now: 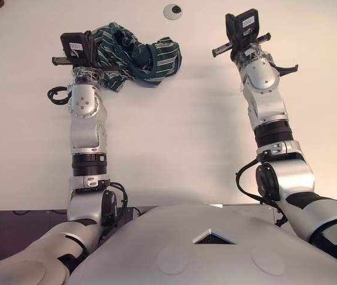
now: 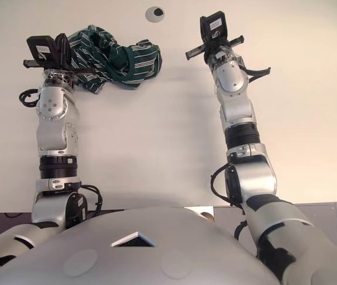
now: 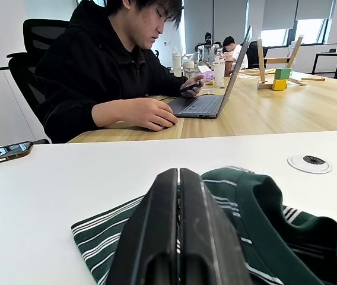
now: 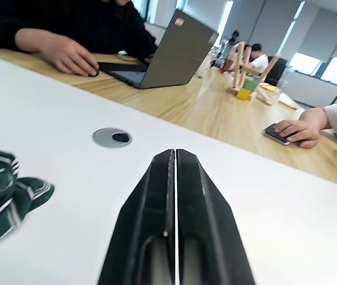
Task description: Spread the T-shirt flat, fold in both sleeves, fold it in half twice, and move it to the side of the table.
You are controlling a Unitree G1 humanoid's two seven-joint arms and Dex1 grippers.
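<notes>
The T-shirt (image 1: 136, 56), dark green with thin white stripes, lies in a crumpled heap on the white counter (image 1: 174, 136), on the far left part of it. We see it bunched and twisted on itself, with folds standing up in the middle. One striped flap (image 3: 106, 237) lies flatter against the counter on the heap's left side.

The left arm (image 1: 85, 136) stretches straight forward, and the left jaws sit at the left edge of the heap. Their two fingers (image 3: 156, 231) are pressed together with only a thin dark line between them, and striped cloth shows close on either side of them, with bare counter beyond the tips. We cannot tell whether any cloth is pinched between them.

The right arm (image 1: 269, 113) reaches forward on the other side, and the right jaws are well apart from the T-shirt. Their fingers (image 4: 150, 225) are closed against each other with nothing between them, and bare counter lies beyond the tips.

A round grey cable cap (image 1: 172, 11) is set into the counter beyond the heap, between the two arms and apart from the cloth. A dark phone (image 3: 5, 152) lies at the far left edge of the counter, well apart from the T-shirt. Behind the counter stands a wooden table (image 3: 263, 113) with an open laptop (image 3: 207, 101) on it.
</notes>
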